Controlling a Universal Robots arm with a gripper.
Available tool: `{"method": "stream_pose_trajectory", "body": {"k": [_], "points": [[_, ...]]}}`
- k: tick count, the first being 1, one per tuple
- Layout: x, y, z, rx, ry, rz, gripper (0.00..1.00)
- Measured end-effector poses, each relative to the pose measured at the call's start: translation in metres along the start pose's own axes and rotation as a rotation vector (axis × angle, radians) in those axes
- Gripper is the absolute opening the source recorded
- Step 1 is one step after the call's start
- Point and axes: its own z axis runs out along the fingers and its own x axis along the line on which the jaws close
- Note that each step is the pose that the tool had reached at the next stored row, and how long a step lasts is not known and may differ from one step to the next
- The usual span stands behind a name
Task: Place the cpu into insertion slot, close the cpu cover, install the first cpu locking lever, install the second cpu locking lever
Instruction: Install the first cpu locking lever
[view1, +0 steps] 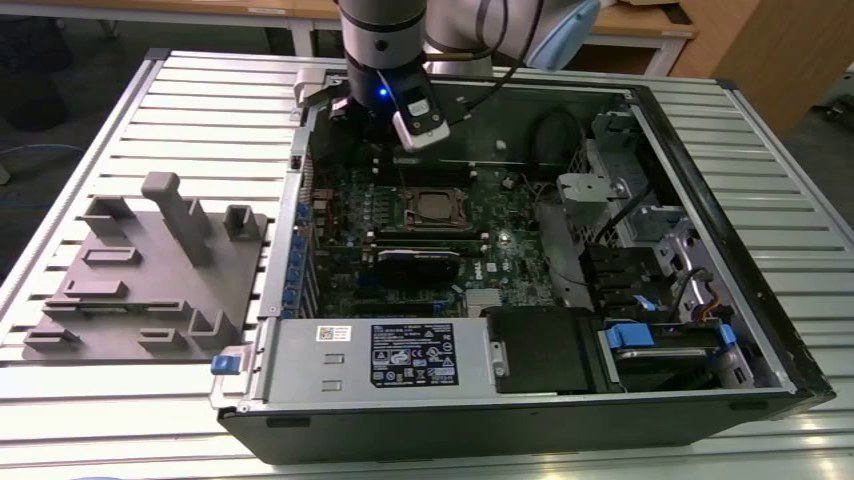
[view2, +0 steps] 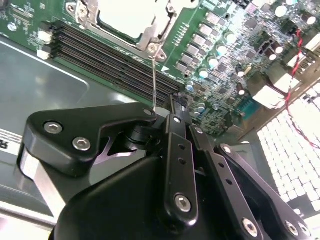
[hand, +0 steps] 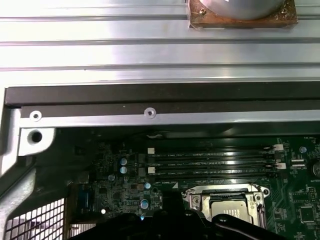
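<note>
The cpu (view1: 434, 206) lies in the insertion slot (view1: 407, 190) on the green motherboard, its silvery top (view2: 125, 17) showing through the window of the cpu cover (view2: 150, 35), which is down over it. A thin wire locking lever (view2: 154, 80) rises from the socket's corner to my gripper (view2: 167, 111), whose fingers are shut on the lever's end. In the exterior view my gripper (view1: 395, 150) hangs inside the case just behind the socket. In the first wrist view the cpu (hand: 227, 206) sits in its frame beside the dark gripper body.
Long black memory slots (view2: 110, 62) run beside the socket. A black card (view1: 414, 262) and the labelled power supply (view1: 387, 355) sit nearer the case front, with drive bays (view1: 661, 340) at the exterior view's right. A grey fixture plate (view1: 147, 280) lies outside the case.
</note>
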Motion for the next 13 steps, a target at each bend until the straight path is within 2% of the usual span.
{"method": "stream_pose_trajectory", "body": {"k": [13], "points": [[-0.0188, 0.0007, 0.0009, 0.0008, -0.0001, 0.0, 0.1]]}}
